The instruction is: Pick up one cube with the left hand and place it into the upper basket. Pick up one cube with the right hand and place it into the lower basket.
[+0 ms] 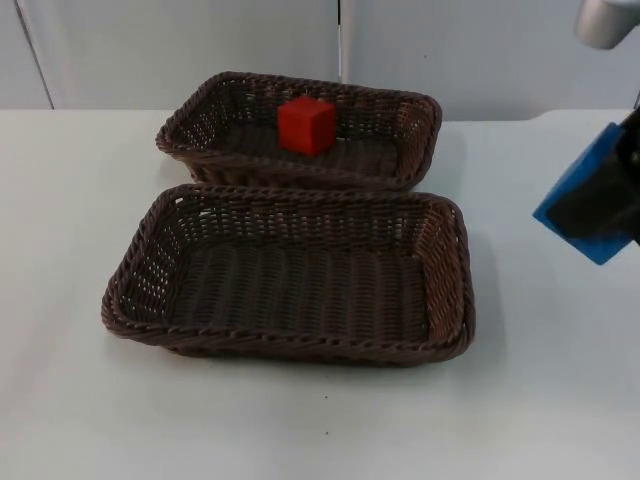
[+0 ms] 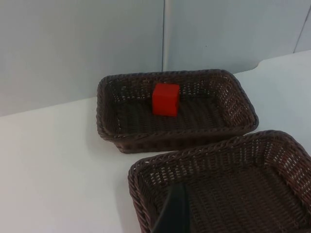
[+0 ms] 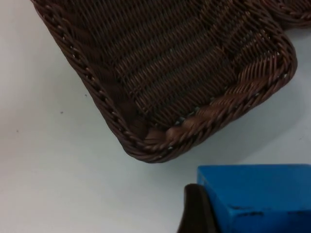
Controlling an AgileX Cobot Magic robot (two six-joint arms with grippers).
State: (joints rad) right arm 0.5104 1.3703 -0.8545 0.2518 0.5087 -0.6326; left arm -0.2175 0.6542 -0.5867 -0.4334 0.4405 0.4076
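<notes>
A red cube (image 1: 305,124) (image 2: 165,99) rests inside the upper wicker basket (image 1: 410,130) (image 2: 104,121), toward its back wall. In front of it stands the lower basket (image 1: 450,290) (image 2: 141,194) (image 3: 160,141) with nothing in it. My right gripper (image 1: 607,212) (image 3: 228,213) is shut on a blue cube (image 1: 573,197) (image 3: 257,196) and holds it in the air to the right of the lower basket, just outside that basket's corner. My left gripper (image 2: 172,216) is back from the baskets, out of the top camera's view, apart from the red cube.
The white table top (image 1: 70,200) stretches around both baskets and ends at the grey partition wall (image 1: 180,50) behind them. The two baskets stand almost touching, rim to rim.
</notes>
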